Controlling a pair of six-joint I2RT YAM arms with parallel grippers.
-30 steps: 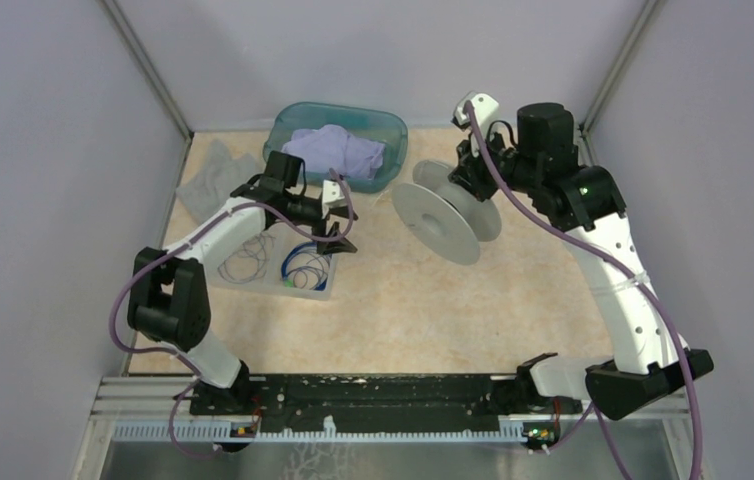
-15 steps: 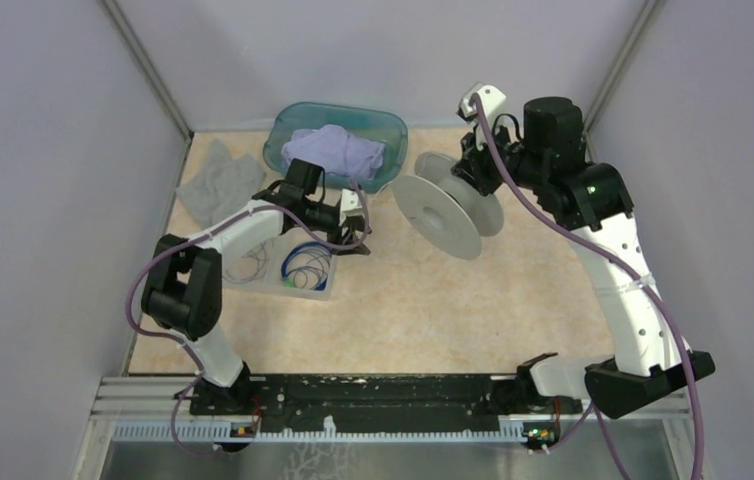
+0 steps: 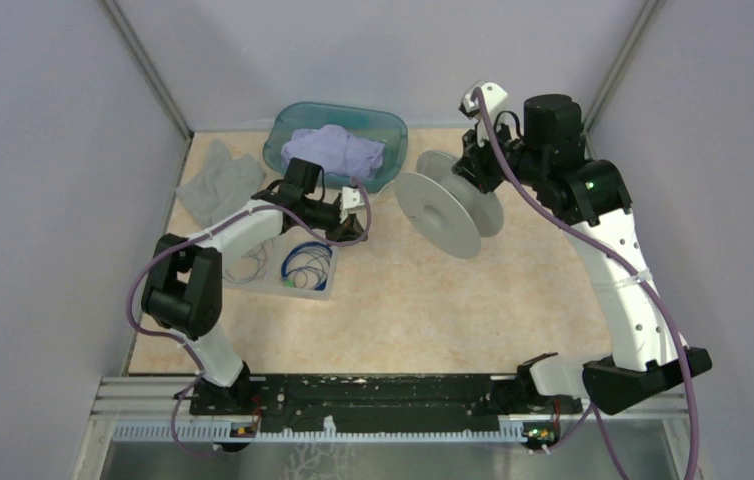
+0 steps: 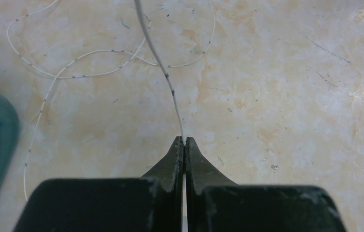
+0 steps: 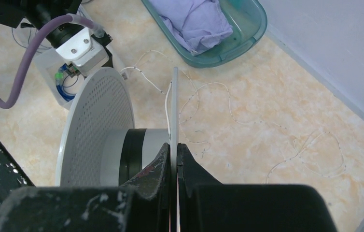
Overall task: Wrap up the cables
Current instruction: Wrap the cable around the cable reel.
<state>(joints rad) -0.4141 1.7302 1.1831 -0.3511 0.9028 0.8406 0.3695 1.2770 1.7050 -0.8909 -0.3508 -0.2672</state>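
Note:
My left gripper is shut on the whitish cable, pinching it at the very fingertips just above the table. The rest of that cable lies in loose loops on the tabletop behind the spool. Blue cables sit coiled in a clear tray. My right gripper is shut on the thin edge of one flange of the white spool, holding it tilted off the table. From above, the left gripper is just left of the spool, and the right gripper is at its far flange.
A teal basin holding a purple cloth stands at the back. A grey cloth lies at the back left. The clear tray sits under the left arm. Walls close in on both sides.
The left gripper has gone from open to shut on the whitish cable, after moving down a little. The right arm and spool have barely shifted.

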